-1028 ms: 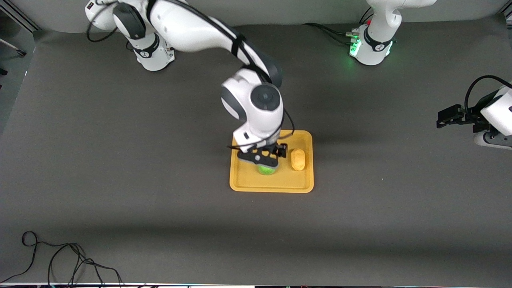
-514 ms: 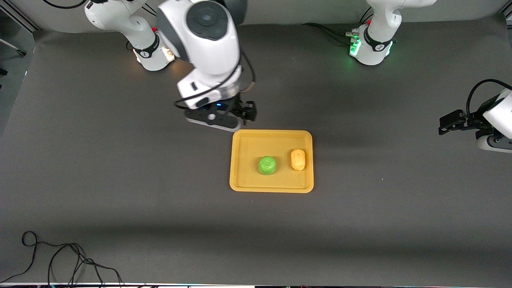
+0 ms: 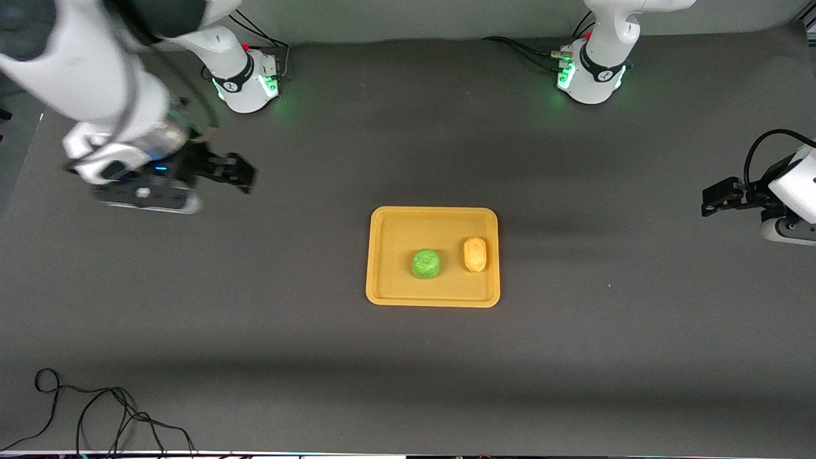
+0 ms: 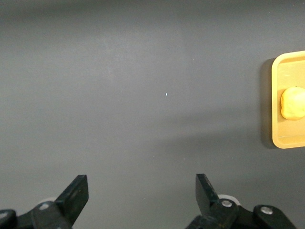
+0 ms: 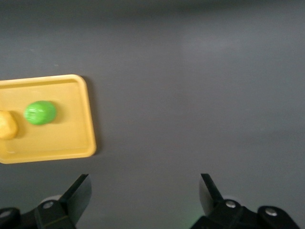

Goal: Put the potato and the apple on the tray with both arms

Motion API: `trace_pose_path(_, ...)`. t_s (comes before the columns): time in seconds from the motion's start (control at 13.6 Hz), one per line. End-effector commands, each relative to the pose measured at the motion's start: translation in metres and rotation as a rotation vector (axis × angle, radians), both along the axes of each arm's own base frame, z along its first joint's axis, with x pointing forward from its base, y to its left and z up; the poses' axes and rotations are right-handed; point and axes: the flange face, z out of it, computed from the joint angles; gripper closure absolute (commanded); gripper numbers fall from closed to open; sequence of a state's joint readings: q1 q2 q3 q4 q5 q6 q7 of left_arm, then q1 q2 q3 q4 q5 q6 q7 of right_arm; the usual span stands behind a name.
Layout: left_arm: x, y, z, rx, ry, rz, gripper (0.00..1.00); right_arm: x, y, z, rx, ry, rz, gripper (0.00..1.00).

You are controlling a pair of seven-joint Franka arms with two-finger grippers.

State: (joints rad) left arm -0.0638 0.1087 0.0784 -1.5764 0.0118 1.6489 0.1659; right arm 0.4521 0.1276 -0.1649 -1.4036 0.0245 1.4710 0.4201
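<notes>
The orange-yellow tray lies mid-table. The green apple and the yellow-tan potato rest on it side by side, apart from each other. My right gripper is open and empty, up over bare table toward the right arm's end. My left gripper is open and empty and waits at the left arm's end. The right wrist view shows its open gripper, the tray, the apple and part of the potato. The left wrist view shows its open gripper, the tray's edge and the potato.
The dark grey mat covers the table. A loose black cable lies at the corner nearest the camera at the right arm's end. Both arm bases glow green at the table's back edge.
My right gripper let go of the apple on the tray, rose, and swung away toward the right arm's end of the table. The left arm barely moved.
</notes>
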Motion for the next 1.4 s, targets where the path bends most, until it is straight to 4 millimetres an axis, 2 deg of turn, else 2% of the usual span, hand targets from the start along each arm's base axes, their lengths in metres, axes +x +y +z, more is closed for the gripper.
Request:
trace_pose_path(0.0, 0.001, 0.000, 0.000, 0.013, -0.020, -0.020, 0.00, -0.010, -0.077, 0.003, 0.024, -0.009, 0.058, 0.00)
trace_pose_path(0.15, 0.003, -0.001, -0.002, 0.013, -0.020, -0.020, 0.00, -0.004, -0.128, 0.005, 0.030, -0.015, 0.081, 0.00)
trace_pose_path(0.29, 0.005, -0.001, -0.006, 0.014, -0.016, -0.018, 0.00, -0.002, -0.164, 0.004, 0.036, -0.016, 0.103, 0.00)
trace_pose_path(0.44, 0.005, -0.002, -0.006, 0.014, -0.017, -0.017, 0.00, 0.000, -0.185, -0.005, 0.037, -0.018, 0.102, 0.00)
trace_pose_path(0.66, 0.005, -0.004, -0.006, 0.014, -0.018, -0.014, 0.00, -0.001, -0.194, -0.015, 0.038, -0.021, 0.086, 0.00)
trace_pose_path(1.32, 0.007, -0.004, -0.010, 0.013, -0.016, -0.011, 0.00, -0.004, -0.195, -0.007, 0.007, -0.034, 0.123, 0.00)
